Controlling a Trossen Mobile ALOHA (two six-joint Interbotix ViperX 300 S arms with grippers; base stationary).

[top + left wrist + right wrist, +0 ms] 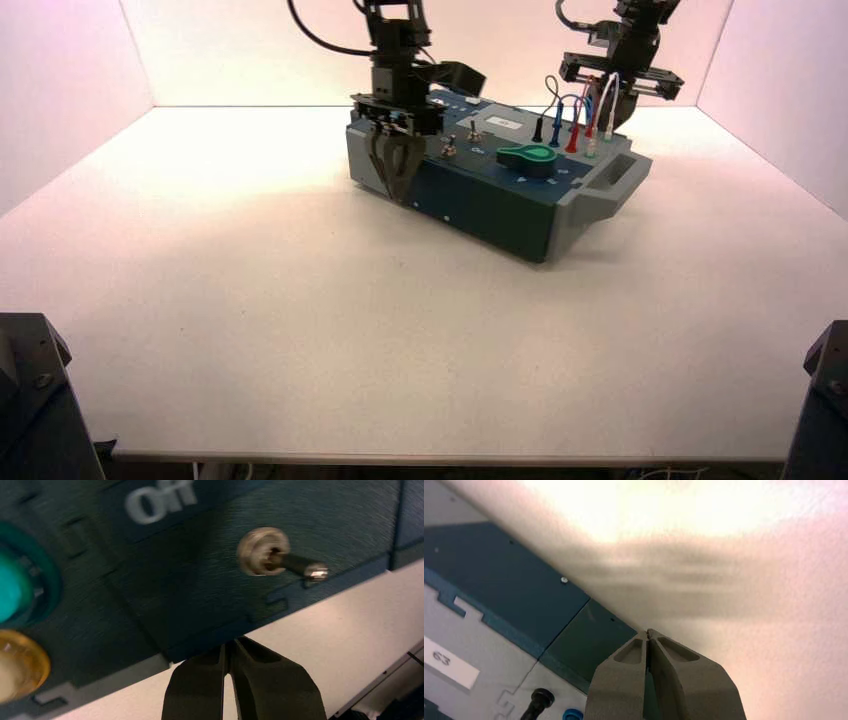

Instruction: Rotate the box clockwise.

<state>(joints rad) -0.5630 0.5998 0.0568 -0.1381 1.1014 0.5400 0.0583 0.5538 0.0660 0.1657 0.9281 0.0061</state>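
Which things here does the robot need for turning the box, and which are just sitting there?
Needed:
- the box
- left gripper, shut, at the box's near front edge
- right gripper, shut, at its far edge

Just there:
- green knob
- toggle switch
- plug wires
- white table

Just the plain stuff around the setup

There's a big white table (300, 330) lit warm toward the back, with pale pinkish walls (60, 60) boxing it in on the left, back and right. Two dark blocky stands (35, 400) sit at the near corners, one on each side, cut off by the frame edge.
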